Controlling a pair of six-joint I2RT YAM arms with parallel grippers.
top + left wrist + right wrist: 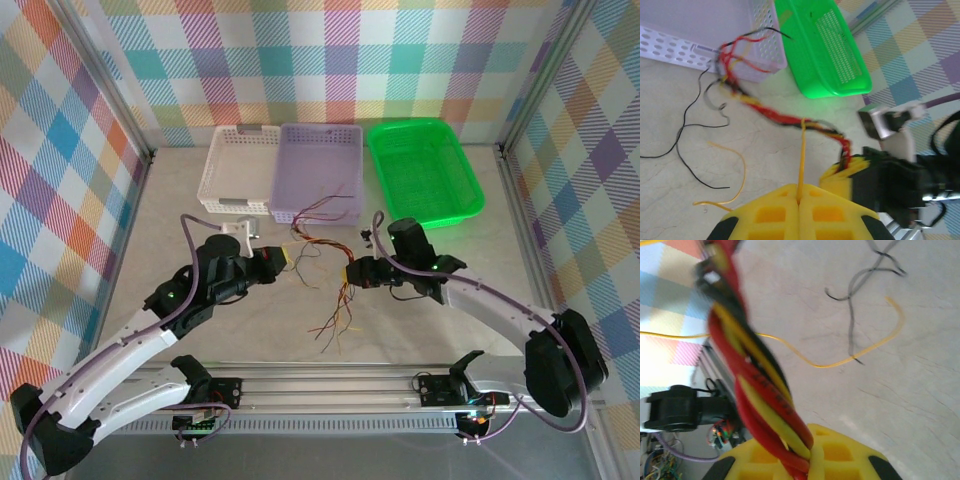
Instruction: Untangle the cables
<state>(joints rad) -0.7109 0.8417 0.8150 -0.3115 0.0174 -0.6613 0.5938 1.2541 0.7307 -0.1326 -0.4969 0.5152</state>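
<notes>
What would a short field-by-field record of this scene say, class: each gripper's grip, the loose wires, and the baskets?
left gripper: shut on one orange-yellow wire
right gripper: shut on a twisted bundle of red, yellow and black wires
bundle's far end: reaches the purple basket
loose: a black wire lying on the table
baskets: white basket, purple, green basket, in a row at the far edge

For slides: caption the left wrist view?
Left end effector pinches a yellow cable; right end effector grips the bundle.
</notes>
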